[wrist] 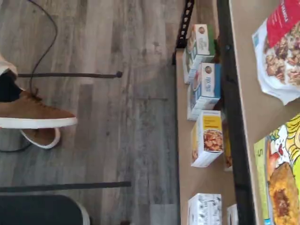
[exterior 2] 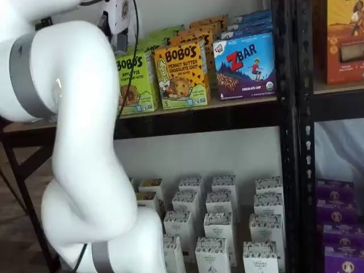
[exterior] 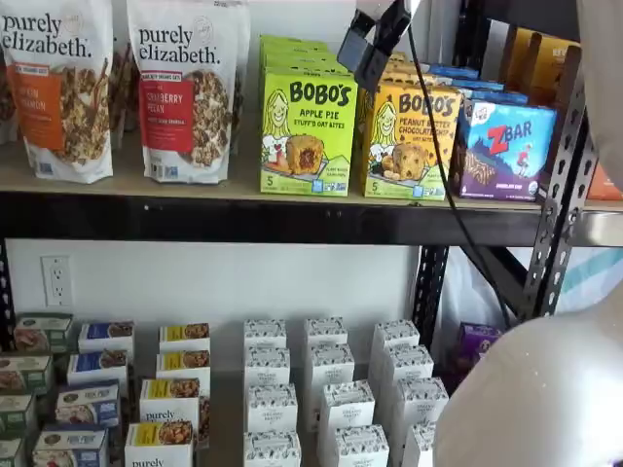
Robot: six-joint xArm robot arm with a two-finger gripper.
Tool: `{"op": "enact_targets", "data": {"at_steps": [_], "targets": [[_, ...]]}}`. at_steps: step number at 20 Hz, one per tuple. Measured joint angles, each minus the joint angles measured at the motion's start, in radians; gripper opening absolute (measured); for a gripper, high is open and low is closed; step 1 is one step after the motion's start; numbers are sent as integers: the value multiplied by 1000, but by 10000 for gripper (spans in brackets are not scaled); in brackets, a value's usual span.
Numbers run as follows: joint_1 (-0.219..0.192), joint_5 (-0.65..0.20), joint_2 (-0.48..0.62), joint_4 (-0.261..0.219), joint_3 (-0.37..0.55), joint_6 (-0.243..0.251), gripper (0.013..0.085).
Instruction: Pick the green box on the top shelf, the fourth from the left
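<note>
The green box (exterior: 307, 126) reads "BOBO'S Apple Pie" and stands upright at the front of the top shelf (exterior: 224, 191), with more green boxes behind it. It shows in both shelf views (exterior 2: 135, 79), and its corner shows in the wrist view (wrist: 279, 176). My gripper (exterior: 370, 49) hangs from the view's top edge with a cable, in front of the shelf and just up and right of the green box. I cannot make out a gap between the fingers. In a shelf view the gripper's white body (exterior 2: 119, 20) is above the green box, not touching it.
A yellow-orange Bobo's peanut butter box (exterior: 409, 141) stands right beside the green box, then a blue ZBar box (exterior: 501, 151). Granola bags (exterior: 185, 88) stand to its left. Small boxes (exterior: 331, 389) fill the lower shelf. My white arm (exterior 2: 79, 142) hides part of the shelves. A shoe (wrist: 33, 115) is on the floor.
</note>
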Motion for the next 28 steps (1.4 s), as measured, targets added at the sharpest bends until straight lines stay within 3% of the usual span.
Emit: {"op": "enact_targets", "data": {"at_steps": [11, 28], "targets": [[0, -162, -23, 34, 78, -15, 850], [15, -234, 73, 43, 23, -16, 850]]}}
